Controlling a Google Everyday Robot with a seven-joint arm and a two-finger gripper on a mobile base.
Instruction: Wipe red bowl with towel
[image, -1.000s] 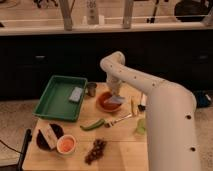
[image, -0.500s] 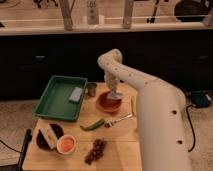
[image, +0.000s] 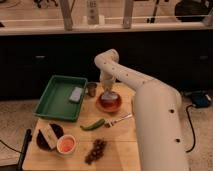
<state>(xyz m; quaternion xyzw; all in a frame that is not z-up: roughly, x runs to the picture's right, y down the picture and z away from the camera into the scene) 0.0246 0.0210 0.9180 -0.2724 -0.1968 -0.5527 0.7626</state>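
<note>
A: Arm (image: 145, 95) has swung slightly left since the last frames. Tool (image: 108, 91) is still down in the red bowl (image: 101, 106). Bowl hasn't shifted.

B: Where's the bowl sitting?

A: On the counter (image: 116, 141), towards the back, just right of the metal cup (image: 92, 89) and the green tray (image: 56, 102). The pale grey-blue patch under the tool looks like the towel (image: 112, 97), lying inside the bowl.

B: Tool state?

A: It's closed, but cannot tell whether it has hold of the towel. The wrist blocks the view. The towel sits right beneath it, so my guess is it's pressed or held there.

B: How to wipe it well?

A: Light downward pressure only. The bowl is shallow and loose on the counter, so too much side load probably skates it into the cup. Small circles that follow the inner curve, keeping the towel bunched under the tool so it doesn't trail over the rim.

B: Risks?

A: The cup is close on the left. The fork (image: 118, 120) and green pepper (image: 93, 124) lie just in front. Keep each stroke inside the rim.
</note>
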